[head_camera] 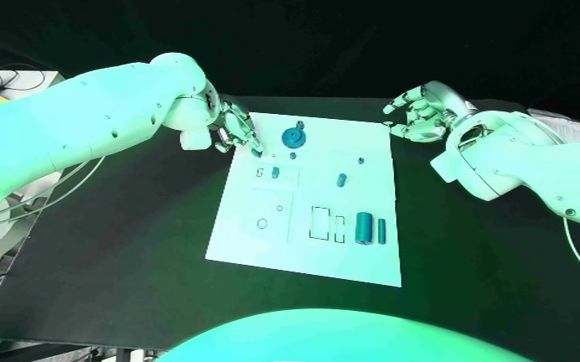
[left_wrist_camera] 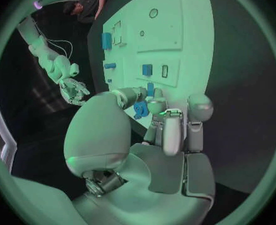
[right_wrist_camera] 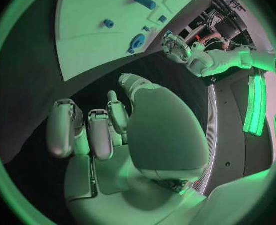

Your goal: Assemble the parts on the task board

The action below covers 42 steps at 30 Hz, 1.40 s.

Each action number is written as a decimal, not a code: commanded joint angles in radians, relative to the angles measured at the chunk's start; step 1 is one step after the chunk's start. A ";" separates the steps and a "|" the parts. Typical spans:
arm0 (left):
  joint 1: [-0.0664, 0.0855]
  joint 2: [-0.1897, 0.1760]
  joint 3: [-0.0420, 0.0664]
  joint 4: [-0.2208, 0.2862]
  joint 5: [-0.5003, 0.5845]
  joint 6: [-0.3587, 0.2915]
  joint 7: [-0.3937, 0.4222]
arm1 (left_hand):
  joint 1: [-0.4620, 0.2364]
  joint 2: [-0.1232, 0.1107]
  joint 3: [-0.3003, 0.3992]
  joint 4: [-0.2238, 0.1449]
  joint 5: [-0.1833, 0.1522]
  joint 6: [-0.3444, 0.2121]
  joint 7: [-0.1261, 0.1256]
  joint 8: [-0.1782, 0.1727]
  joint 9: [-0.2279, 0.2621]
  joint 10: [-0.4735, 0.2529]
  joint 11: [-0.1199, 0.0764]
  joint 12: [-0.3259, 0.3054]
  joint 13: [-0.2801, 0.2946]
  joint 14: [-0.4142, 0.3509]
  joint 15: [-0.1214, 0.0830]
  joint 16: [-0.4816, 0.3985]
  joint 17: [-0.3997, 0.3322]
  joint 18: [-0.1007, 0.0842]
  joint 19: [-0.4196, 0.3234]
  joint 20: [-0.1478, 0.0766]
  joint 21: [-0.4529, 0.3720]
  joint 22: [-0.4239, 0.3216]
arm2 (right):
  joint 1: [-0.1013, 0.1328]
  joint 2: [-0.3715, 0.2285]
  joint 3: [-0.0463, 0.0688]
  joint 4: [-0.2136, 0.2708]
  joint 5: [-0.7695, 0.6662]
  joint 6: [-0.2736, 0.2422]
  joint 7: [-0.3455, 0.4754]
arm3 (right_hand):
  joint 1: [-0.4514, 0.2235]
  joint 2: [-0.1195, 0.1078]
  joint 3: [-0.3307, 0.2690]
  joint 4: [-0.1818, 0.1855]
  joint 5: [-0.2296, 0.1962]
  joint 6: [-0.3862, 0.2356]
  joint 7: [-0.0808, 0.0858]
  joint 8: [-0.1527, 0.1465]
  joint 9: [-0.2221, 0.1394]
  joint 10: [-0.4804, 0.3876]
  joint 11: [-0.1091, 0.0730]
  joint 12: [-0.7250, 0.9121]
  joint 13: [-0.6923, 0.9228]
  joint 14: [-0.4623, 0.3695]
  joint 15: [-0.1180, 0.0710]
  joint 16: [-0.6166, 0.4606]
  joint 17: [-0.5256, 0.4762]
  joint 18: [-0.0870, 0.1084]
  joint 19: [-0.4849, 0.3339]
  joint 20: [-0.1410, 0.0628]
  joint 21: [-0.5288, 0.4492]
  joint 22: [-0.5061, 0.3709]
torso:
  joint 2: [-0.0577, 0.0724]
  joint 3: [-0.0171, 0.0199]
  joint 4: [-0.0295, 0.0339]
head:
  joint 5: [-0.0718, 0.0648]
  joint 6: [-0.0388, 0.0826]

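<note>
- Black table (head_camera: 145,236) under a dark backdrop; white task board (head_camera: 363,253) lies mid-table between both arms.
- Parts on board: round gear-like piece (head_camera: 294,137) near the far edge, small peg (head_camera: 342,181) mid-board, thick cylinder (head_camera: 364,230) w/ thin rod (head_camera: 382,230) just beside it – nearer the robot.
- Left hand (head_camera: 225,128): at board's far-left corner, fingers closed on a small piece, tips near the round piece.
- Right hand (head_camera: 417,113): off the board's far-right corner, fingers loosely curled but spread – empty.
- Handling, my guess: parts look like stiff, light plastic, prob. smooth; pinch cylinder across its sides, round piece by rim.
</note>
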<state>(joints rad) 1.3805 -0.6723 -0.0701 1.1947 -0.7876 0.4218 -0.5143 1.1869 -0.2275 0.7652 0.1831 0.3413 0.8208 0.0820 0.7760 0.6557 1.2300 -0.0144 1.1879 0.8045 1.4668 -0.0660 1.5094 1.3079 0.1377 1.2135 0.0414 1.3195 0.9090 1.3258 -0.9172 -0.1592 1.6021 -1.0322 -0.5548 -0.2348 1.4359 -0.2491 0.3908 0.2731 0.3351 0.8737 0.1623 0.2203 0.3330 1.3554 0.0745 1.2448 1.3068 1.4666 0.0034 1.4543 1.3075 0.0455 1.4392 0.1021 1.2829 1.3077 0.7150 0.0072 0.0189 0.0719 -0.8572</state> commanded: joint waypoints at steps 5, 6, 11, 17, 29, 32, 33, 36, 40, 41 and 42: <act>-0.009 -0.028 -0.011 0.067 -0.068 -0.126 0.017 | -0.009 0.003 0.133 -0.129 0.014 0.033 -0.023 0.009 0.065 0.014 -0.003 0.009 0.011 0.066 -0.009 0.005 0.112 -0.013 0.006 -0.003 0.005 0.002 | 0.000 0.000 0.000 -0.001 -0.001 0.002 0.010 | -0.004 -0.005 0.005 0.000 0.003 -0.004 0.001 0.004 0.001 -0.004 -0.001 -0.001 0.001 0.055 -0.005 -0.005 0.098 0.019 -0.004 0.000 -0.003 0.112 | -0.012 -0.0001 0.0081 | 0.001 -0.007; -0.011 -0.030 -0.012 0.074 -0.079 -0.134 0.017 | -0.009 0.003 0.133 -0.129 0.014 0.033 -0.023 0.009 0.065 0.014 -0.003 0.009 0.011 0.066 -0.009 0.005 0.112 -0.013 0.006 -0.003 0.005 0.002 | 0.000 0.000 0.000 -0.001 -0.001 0.002 0.010 | -0.004 -0.005 0.005 0.000 0.003 -0.004 0.001 0.004 0.001 -0.004 -0.001 -0.001 0.001 0.055 -0.005 -0.005 0.098 0.019 -0.004 0.000 -0.003 0.112 | -0.013 -0.0002 0.0082 | 0.002 -0.009; -0.017 -0.034 -0.018 0.096 -0.121 -0.157 0.016 | -0.012 0.002 0.135 -0.131 0.017 0.035 -0.024 0.010 0.065 0.019 -0.004 0.012 0.017 0.067 -0.010 0.006 0.113 -0.013 0.007 -0.003 0.006 0.004 | -0.001 0.002 0.000 -0.003 -0.001 0.002 0.010 | -0.004 -0.005 0.005 0.000 0.003 -0.004 0.001 0.004 0.001 -0.004 -0.001 -0.001 0.001 0.055 -0.005 -0.005 0.098 0.019 -0.004 0.000 -0.003 0.112 | -0.015 -0.0007 0.0087 | 0.002 -0.012; -0.025 -0.030 -0.023 0.112 -0.162 -0.168 0.014 | -0.012 0.002 0.136 -0.132 0.017 0.035 -0.024 0.010 0.065 0.019 -0.004 0.012 0.018 0.067 -0.010 0.006 0.113 -0.013 0.008 -0.004 0.006 0.004 | -0.001 0.003 0.000 -0.004 -0.001 0.001 0.011 | -0.004 -0.005 0.005 0.000 0.003 -0.004 0.001 0.004 0.001 -0.004 -0.001 -0.001 0.001 0.055 -0.005 -0.005 0.098 0.019 -0.004 0.000 -0.003 0.112 | -0.013 -0.0007 0.0083 | 0.004 -0.013; -0.031 -0.011 -0.041 0.118 -0.199 -0.132 0.008 | -0.018 0.000 0.138 -0.133 0.018 0.038 -0.025 0.011 0.064 0.024 -0.004 0.015 0.024 0.068 -0.010 0.007 0.117 -0.014 0.009 -0.004 0.008 0.007 | -0.001 0.003 0.000 -0.005 -0.001 0.002 0.011 | -0.006 -0.006 0.007 0.000 0.003 -0.005 0.001 0.005 0.001 -0.005 -0.001 -0.001 0.000 0.054 -0.005 -0.006 0.098 0.019 -0.004 0.000 -0.003 0.112 | -0.011 0.0005 0.0077 | 0.008 -0.015; -0.031 -0.008 -0.046 0.119 -0.211 -0.120 0.006 | -0.019 -0.001 0.138 -0.133 0.018 0.038 -0.025 0.011 0.064 0.025 -0.005 0.016 0.025 0.068 -0.010 0.008 0.118 -0.014 0.009 -0.004 0.008 0.007 | -0.001 0.003 0.000 -0.005 -0.001 0.002 0.011 | -0.006 -0.006 0.007 0.000 0.003 -0.005 0.001 0.005 0.001 -0.005 -0.001 -0.001 0.000 0.054 -0.005 -0.006 0.098 0.019 -0.004 0.000 -0.003 0.112 | -0.011 0.0000 0.0075 | 0.007 -0.015; -0.031 -0.008 -0.048 0.118 -0.214 -0.115 0.005 | -0.020 -0.001 0.138 -0.133 0.019 0.039 -0.025 0.011 0.064 0.027 -0.005 0.018 0.029 0.069 -0.011 0.008 0.119 -0.014 0.009 -0.004 0.008 0.006 | -0.001 0.003 0.000 -0.005 -0.001 0.002 0.011 | -0.006 -0.006 0.007 0.000 0.003 -0.005 0.001 0.005 0.001 -0.005 -0.001 -0.001 0.000 0.054 -0.005 -0.006 0.098 0.019 -0.004 0.000 -0.003 0.112 | -0.011 -0.0001 0.0075 | 0.007 -0.015; -0.031 -0.006 -0.051 0.118 -0.220 -0.100 0.003 | -0.021 -0.001 0.138 -0.133 0.019 0.040 -0.026 0.011 0.064 0.027 -0.005 0.017 0.028 0.069 -0.011 0.008 0.120 -0.014 0.010 -0.005 0.009 0.009 | -0.001 0.003 0.000 -0.005 -0.001 0.003 0.011 | -0.006 -0.006 0.007 0.000 0.003 -0.005 0.001 0.005 0.001 -0.005 -0.001 -0.001 0.000 0.054 -0.005 -0.006 0.098 0.019 -0.004 0.000 -0.003 0.112 | -0.011 0.0000 0.0080 | 0.008 -0.015; -0.031 -0.003 -0.055 0.118 -0.227 -0.088 0.001 | -0.022 -0.001 0.139 -0.133 0.019 0.040 -0.026 0.011 0.064 0.028 -0.005 0.018 0.030 0.070 -0.011 0.009 0.123 -0.014 0.010 -0.005 0.009 0.009 | -0.001 0.003 0.000 -0.005 -0.001 0.003 0.011 | -0.006 -0.006 0.007 0.000 0.003 -0.005 0.001 0.005 0.001 -0.005 -0.001 -0.001 0.000 0.054 -0.005 -0.006 0.098 0.019 -0.004 0.000 -0.003 0.112 | -0.011 0.0000 0.0084 | 0.007 -0.015; -0.032 -0.002 -0.055 0.117 -0.228 -0.087 0.001 | -0.022 -0.001 0.139 -0.133 0.019 0.040 -0.026 0.011 0.064 0.028 -0.005 0.018 0.030 0.070 -0.011 0.009 0.123 -0.014 0.010 -0.005 0.009 0.009 | -0.001 0.003 0.000 -0.005 -0.001 0.003 0.011 | -0.006 -0.006 0.007 0.000 0.003 -0.005 0.001 0.005 0.001 -0.005 -0.001 -0.001 0.000 0.054 -0.005 -0.006 0.098 0.019 -0.004 0.000 -0.003 0.112 | -0.011 0.0000 0.0082 | 0.007 -0.015; -0.032 -0.002 -0.056 0.117 -0.229 -0.087 0.001 | -0.022 -0.001 0.139 -0.133 0.019 0.040 -0.026 0.011 0.064 0.028 -0.005 0.018 0.030 0.070 -0.011 0.009 0.123 -0.014 0.010 -0.005 0.009 0.009 | -0.001 0.003 0.000 -0.006 -0.001 0.003 0.011 | -0.006 -0.006 0.007 0.000 0.003 -0.005 0.001 0.005 0.001 -0.005 -0.001 -0.001 0.000 0.054 -0.005 -0.006 0.098 0.019 -0.004 0.000 -0.003 0.112 | -0.011 -0.0003 0.0080 | 0.008 -0.015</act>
<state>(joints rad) 1.3492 -0.6771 -0.1259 1.3104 -0.9967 0.3022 -0.5135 1.1691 -0.2334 0.7660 0.1818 0.3573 0.8295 0.0833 0.7842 0.6559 1.2516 -0.0212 1.2005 0.8341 1.4632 -0.0694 1.5134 1.3075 0.1379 1.2169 0.0377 1.3233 0.9173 1.3256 -0.9149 -0.1592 1.5963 -1.0293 -0.5551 -0.2343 1.4360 -0.2490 0.3907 0.2732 0.3351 0.8738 0.1623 0.2203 0.3330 1.3554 0.0745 1.2448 1.3068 1.4666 0.0034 1.4543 1.3074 0.0456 1.4392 0.1021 1.2830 1.3081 0.7041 0.0072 0.0267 0.0795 -0.8727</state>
